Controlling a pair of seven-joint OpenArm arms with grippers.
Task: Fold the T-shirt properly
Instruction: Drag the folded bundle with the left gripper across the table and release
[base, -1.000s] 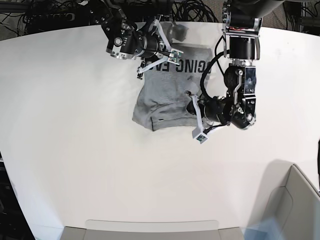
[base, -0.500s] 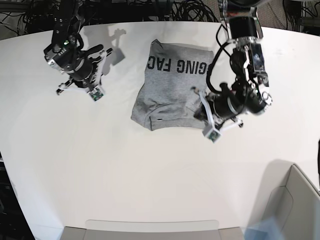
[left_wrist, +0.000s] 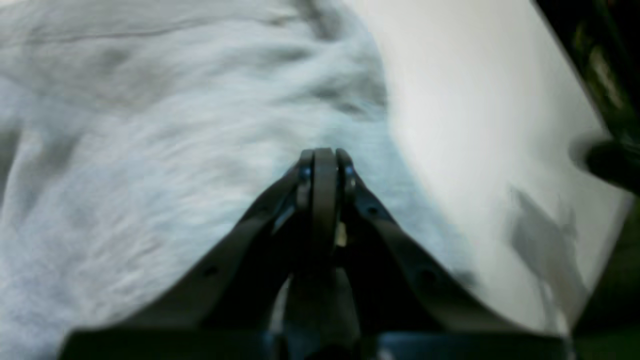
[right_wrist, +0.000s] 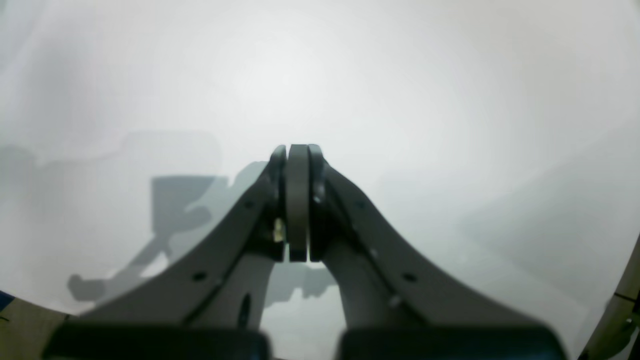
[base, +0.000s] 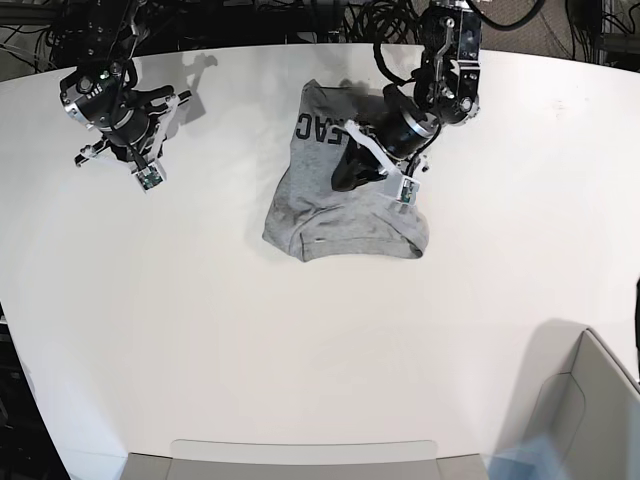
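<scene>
The wide white surface (base: 300, 340) carries one heather-grey cotton T-shirt (base: 330, 225), which lies as a crumpled, roughly folded bundle in its far middle part. Black block letters show on the far edge of the cloth, and part of them is hidden under the arm. The near edge of the bundle is rounded and has a few wrinkles.

There are two black arms. The left tool (left_wrist: 324, 165) hangs over the T-shirt with its two fingers pressed together, and nothing is pinched between them; I cannot tell if the tips touch the cloth, because the wrist picture is blurred. The right tool (right_wrist: 297, 165) is well apart from the T-shirt, over the bare surface at the far corner, also pressed together and holding nothing. Its shadow falls on the surface beside it.
</scene>
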